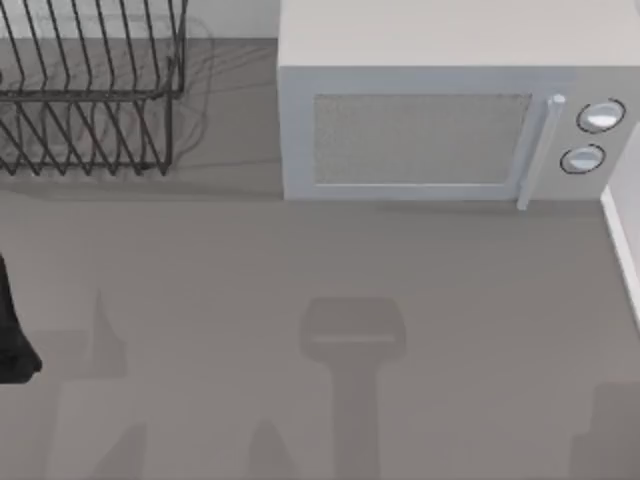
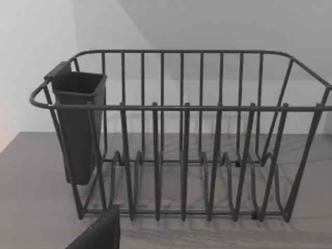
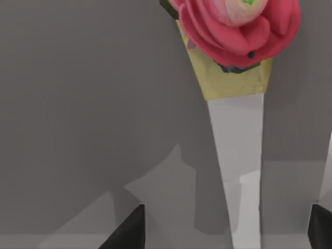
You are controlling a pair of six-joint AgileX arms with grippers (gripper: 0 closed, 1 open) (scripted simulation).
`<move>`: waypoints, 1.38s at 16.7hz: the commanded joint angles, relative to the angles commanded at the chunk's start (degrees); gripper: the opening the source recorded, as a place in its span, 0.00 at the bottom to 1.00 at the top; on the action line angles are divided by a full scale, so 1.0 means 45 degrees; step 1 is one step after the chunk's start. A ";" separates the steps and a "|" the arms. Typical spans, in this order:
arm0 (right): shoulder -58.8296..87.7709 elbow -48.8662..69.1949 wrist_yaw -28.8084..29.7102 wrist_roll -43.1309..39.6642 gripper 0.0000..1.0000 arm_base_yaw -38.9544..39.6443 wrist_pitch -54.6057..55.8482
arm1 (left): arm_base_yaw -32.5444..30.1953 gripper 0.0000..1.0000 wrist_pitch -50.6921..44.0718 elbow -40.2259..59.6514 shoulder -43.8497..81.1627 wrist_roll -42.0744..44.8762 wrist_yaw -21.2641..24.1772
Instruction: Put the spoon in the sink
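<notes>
Top view: a grey surface [image 1: 400, 260] is shown with a wire dish rack [image 1: 90, 90] at the far left corner and a white microwave [image 1: 440, 120] set just to its right along the back edge. The microwave door handle [image 1: 540, 150] and two round knobs [image 1: 592, 135] are seen on its front. A broad open stretch of the surface is left in front of both appliances, crossed by soft shadows. A pale raised edge [image 1: 625, 250] is seen at the right border. A dark part of the left arm [image 1: 15, 330] is seen at the left edge of the surface. In the left wrist view, the dish rack [image 2: 197, 140] is faced head-on, with a dark cutlery cup [image 2: 78, 124] hung on one end of its rim; one dark finger tip [image 2: 101, 231] of the left claw is visible at the frame edge, and whether that claw is wide or narrow cannot be told. In the right wrist view, the right claw [image 3: 223, 228] is held wide, its two dark fingertips [image 3: 127, 231] well apart. The spoon [image 3: 236, 129] is laid on the surface between and ahead of them, its pale handle running toward the claw and its far end carrying a pink rose-shaped ornament [image 3: 238, 26] on a tan piece. No contact between claw and spoon is seen.
</notes>
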 joint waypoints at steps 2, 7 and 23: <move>-0.0886 0.0616 0.0047 0.0558 0.00 0.0048 -0.1510 | 0.0000 1.00 0.0000 0.0000 0.0000 0.0000 0.0000; -0.1604 0.2042 0.0053 0.0403 0.00 0.0023 -0.3703 | 0.0000 1.00 0.0000 0.0000 0.0000 0.0000 0.0000; -0.1871 0.5594 0.0073 0.0509 0.00 0.0112 -0.7919 | 0.0000 1.00 0.0000 0.0000 0.0000 0.0000 0.0000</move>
